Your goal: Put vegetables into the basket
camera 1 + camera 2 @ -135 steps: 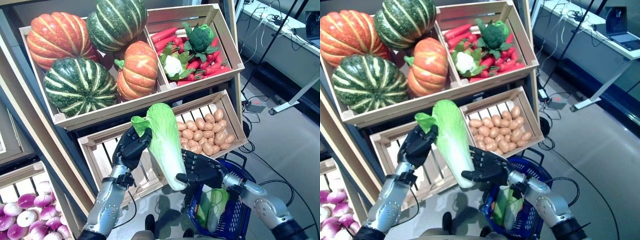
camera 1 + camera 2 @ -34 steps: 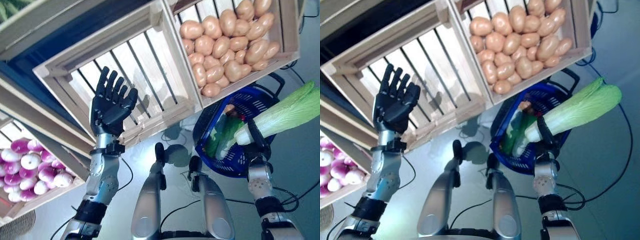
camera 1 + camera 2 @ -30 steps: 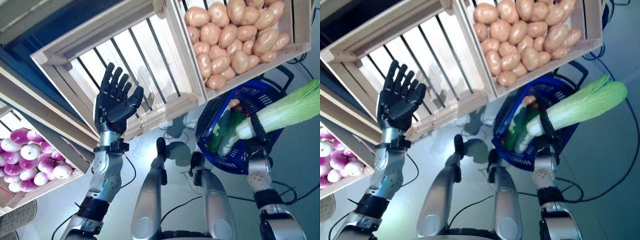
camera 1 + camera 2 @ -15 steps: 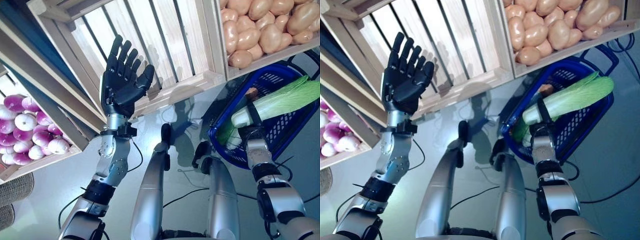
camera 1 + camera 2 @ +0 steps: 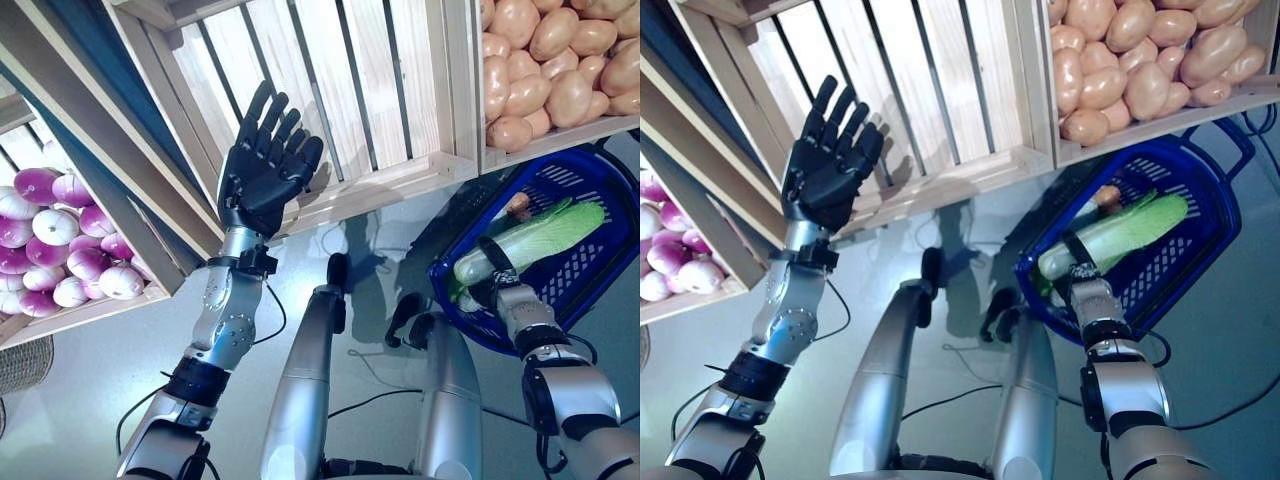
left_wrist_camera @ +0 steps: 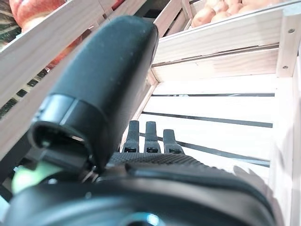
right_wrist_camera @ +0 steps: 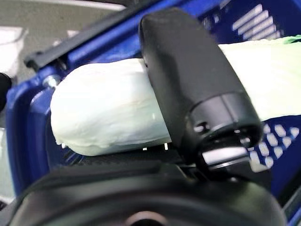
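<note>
My right hand (image 5: pixel 500 278) is shut on a napa cabbage (image 5: pixel 540 238), white at the stem and pale green at the leaves, and holds it inside the blue plastic basket (image 5: pixel 600 280) on the floor. The right wrist view shows my thumb (image 7: pixel 188 84) curled over the white stem (image 7: pixel 103 113) above the basket's blue wall (image 7: pixel 28 127). Other green vegetables and a brownish one (image 5: pixel 517 204) lie in the basket under it. My left hand (image 5: pixel 262 165) is open and empty, raised with straight fingers in front of an empty wooden crate (image 5: pixel 380 80); it also shows in the left wrist view (image 6: pixel 146 136).
The wooden stand fills the far side, with a crate of potatoes (image 5: pixel 550 60) just above the basket and a lower crate of purple onions (image 5: pixel 60 250) at the left. Grey floor (image 5: pixel 90 400) lies in front of the stand.
My right hand has lowered the cabbage from above the basket's rim down into the basket. The camera has tilted further down. My left hand has let go of the cabbage and is now open.
</note>
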Motion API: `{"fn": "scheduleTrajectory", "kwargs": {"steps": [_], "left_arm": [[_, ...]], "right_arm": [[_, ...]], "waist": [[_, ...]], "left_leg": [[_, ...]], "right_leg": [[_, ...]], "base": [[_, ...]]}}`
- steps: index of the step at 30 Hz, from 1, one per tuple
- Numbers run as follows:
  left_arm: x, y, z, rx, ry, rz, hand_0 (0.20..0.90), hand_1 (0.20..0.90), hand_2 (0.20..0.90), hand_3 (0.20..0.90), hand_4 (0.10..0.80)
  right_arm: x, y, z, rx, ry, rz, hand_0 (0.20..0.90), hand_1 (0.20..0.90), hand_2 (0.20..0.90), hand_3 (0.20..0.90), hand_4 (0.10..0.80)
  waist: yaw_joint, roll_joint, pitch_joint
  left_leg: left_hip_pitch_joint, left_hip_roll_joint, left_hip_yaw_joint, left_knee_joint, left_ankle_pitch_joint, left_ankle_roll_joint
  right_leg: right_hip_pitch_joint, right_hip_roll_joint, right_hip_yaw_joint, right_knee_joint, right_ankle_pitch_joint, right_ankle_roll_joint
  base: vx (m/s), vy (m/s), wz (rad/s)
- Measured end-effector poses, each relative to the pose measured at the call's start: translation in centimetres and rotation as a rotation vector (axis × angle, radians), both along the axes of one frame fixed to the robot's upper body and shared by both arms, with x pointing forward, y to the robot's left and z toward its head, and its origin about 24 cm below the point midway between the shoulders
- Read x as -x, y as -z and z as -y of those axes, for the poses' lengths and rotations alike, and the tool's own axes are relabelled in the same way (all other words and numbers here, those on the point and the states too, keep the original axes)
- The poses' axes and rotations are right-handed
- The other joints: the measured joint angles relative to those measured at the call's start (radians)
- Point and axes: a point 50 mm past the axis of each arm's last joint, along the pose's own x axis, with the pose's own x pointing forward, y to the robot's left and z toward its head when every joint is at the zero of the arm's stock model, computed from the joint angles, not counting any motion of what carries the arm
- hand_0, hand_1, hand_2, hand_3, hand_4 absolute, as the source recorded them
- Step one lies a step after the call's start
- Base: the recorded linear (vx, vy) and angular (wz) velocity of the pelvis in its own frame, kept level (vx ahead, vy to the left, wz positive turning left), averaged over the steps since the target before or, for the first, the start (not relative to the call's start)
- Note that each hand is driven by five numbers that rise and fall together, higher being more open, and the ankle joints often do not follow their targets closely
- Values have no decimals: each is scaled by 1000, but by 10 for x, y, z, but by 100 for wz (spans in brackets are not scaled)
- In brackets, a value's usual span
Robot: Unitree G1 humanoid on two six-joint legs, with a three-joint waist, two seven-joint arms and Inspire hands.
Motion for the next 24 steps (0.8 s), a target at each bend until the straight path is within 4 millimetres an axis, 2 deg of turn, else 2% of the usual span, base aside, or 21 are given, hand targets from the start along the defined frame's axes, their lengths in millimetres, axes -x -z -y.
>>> {"fn": "scheduleTrajectory", "kwargs": {"steps": [2,3,4,13,20,24], "left_arm": [[0,1,0,-3,2,-5,900,900,900,900,800],[0,2,0,-8,4,-14,900,900,900,900,800],[1,4,-1,-11,4,-25,900,900,900,900,800],[7,24,-5,-33,12,-104,900,900,900,900,800],[7,24,-8,-56,13,-109,900,900,900,900,800],[9,29,-10,-66,10,-133,900,900,900,900,800]], "right_arm": [[3,4,1,-7,12,-28,300,300,300,300,400],[5,7,1,-26,25,-40,538,538,538,538,558],[7,9,1,-34,32,-53,900,900,900,900,800],[23,24,10,-69,110,-163,900,900,900,900,800],[25,25,13,-75,144,-182,900,900,900,900,800],[32,30,16,-80,167,-192,900,900,900,900,800]], "waist": [[0,0,0],[-1,0,0],[-2,-1,0],[-12,-5,0],[-17,-7,0],[-16,-7,0]], "left_leg": [[1,-1,0,3,0,0],[1,0,0,4,0,0],[2,0,0,8,-1,0],[29,2,0,-12,1,-3],[42,7,2,-22,2,-5],[100,16,5,-64,5,-7]], "right_leg": [[0,0,1,4,-1,0],[0,0,1,5,0,0],[2,0,0,7,-3,-1],[28,1,-3,-5,-8,1],[42,10,-2,-21,0,4],[99,16,-7,-70,9,2]], "base": [[87,-14,1],[86,-41,-1],[48,-38,-1],[6,-24,2],[-9,-4,0],[6,-1,-2]]}}
